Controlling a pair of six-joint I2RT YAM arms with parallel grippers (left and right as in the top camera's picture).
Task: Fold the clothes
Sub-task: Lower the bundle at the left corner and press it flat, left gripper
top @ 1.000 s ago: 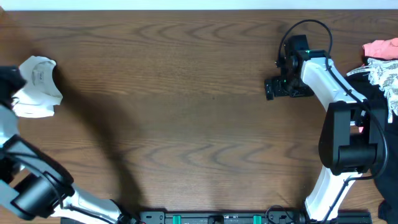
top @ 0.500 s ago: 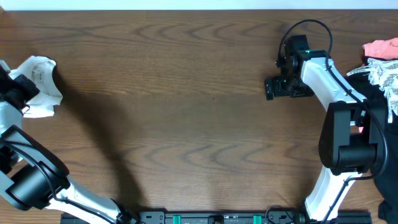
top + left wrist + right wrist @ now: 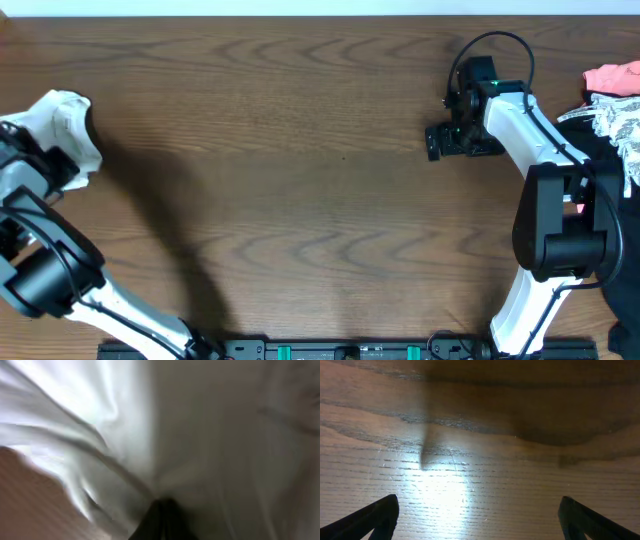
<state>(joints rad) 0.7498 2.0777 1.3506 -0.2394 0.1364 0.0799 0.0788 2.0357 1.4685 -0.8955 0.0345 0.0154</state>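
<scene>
The white T-shirt (image 3: 66, 120) lies bunched in a small heap at the table's far left edge. Its green label does not show. My left gripper (image 3: 58, 166) is over the heap's lower part. In the left wrist view the white cloth (image 3: 200, 435) fills the frame, and the dark fingertips (image 3: 162, 521) are pressed together into a fold of it. My right gripper (image 3: 433, 142) is far from the shirt, at the back right of the table. It is open and empty over bare wood (image 3: 480, 520).
A pile of other clothes sits at the right edge: a pink piece (image 3: 612, 77) and a white lacy piece (image 3: 610, 115). The wooden table (image 3: 300, 200) runs between the arms. The arm bases stand at the front edge.
My left gripper has moved right and forward from the table's left edge onto the shirt heap, covering its lower part. The right arm has not moved.
</scene>
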